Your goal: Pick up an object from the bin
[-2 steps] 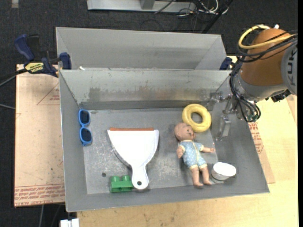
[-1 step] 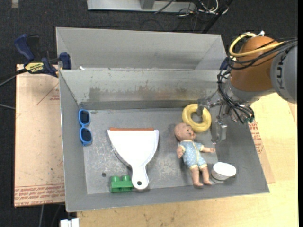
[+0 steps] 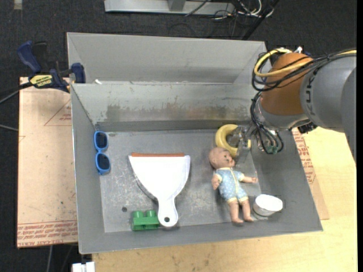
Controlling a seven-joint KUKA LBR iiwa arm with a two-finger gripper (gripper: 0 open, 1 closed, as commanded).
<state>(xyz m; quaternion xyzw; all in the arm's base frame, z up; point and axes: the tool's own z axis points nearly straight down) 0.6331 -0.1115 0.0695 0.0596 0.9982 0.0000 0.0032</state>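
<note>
— Green block (image 3: 144, 220) sits closest to us, by the front wall of the bin (image 3: 170, 103), just beside the handle of the white dustpan (image 3: 161, 177). Is anything lifted yet?

— No. As far as I can see, every thing lies on the bin's floor: the block, the dustpan, the blue sunglasses (image 3: 101, 152) by the left wall, the doll (image 3: 231, 187) in its pale blue suit on its back, and a white round lid (image 3: 267, 204) just beside the doll's legs.

— And the gripper?

— The gripper (image 3: 245, 142) is low at the back right, over the right side of a yellow ring (image 3: 225, 136) that lies near the back wall, just behind the doll's head.

— Does it hold the ring?

— I would not say so. It stands over the ring's right side, and I cannot make out whether the two touch. Whether the pincer is wide or narrow I cannot tell either; the wrist under its orange cover (image 3: 283, 92) crowds that corner.

— So how far along are we?

— Early, I judge. The arm is down inside the bin and next to something it could take, the ring being nearest and the doll's head next. The grasp and the lift out of the bin are both left to do
</note>
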